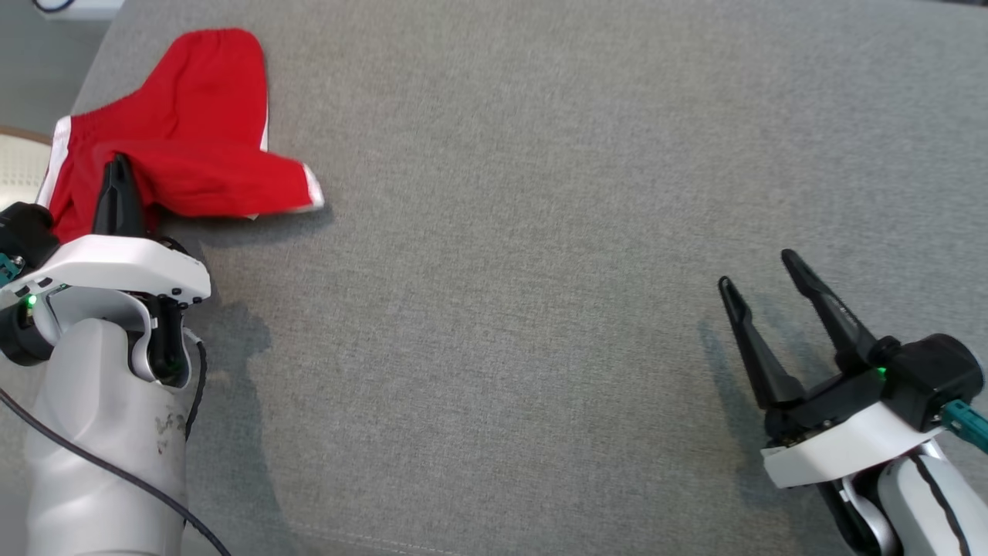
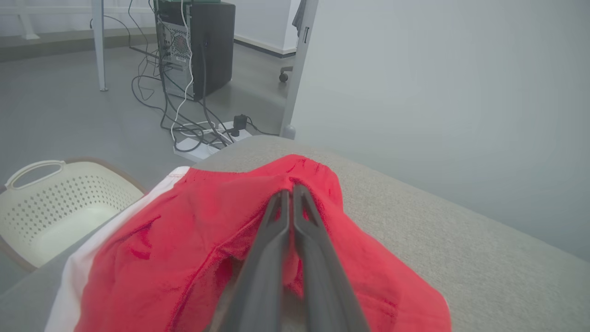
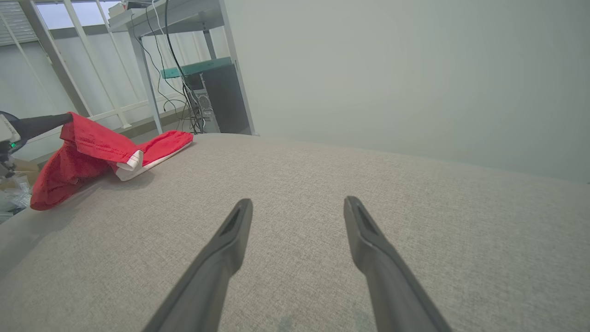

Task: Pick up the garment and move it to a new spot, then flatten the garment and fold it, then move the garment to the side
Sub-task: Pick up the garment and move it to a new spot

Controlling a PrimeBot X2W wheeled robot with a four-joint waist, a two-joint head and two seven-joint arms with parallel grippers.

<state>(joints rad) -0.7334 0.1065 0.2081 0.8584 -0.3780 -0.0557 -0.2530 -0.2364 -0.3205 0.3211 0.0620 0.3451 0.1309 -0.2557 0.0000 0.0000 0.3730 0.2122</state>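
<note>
Forward, left gripper (image 1: 120, 164) tight on garment (image 1: 208, 100)

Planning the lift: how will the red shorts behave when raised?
Probably floppy: the red shorts sag in folds from the pinch of the left tool. Likely light, being thin cloth. The loose leg lying on the grey surface may trail and drag.

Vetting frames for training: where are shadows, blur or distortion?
Head view: sharp, soft shadows beside the right end effector and under the red garment. Left wrist view: left end effector blurs toward the lens. Right wrist view: white bars lean, wide-angle distortion.
</note>
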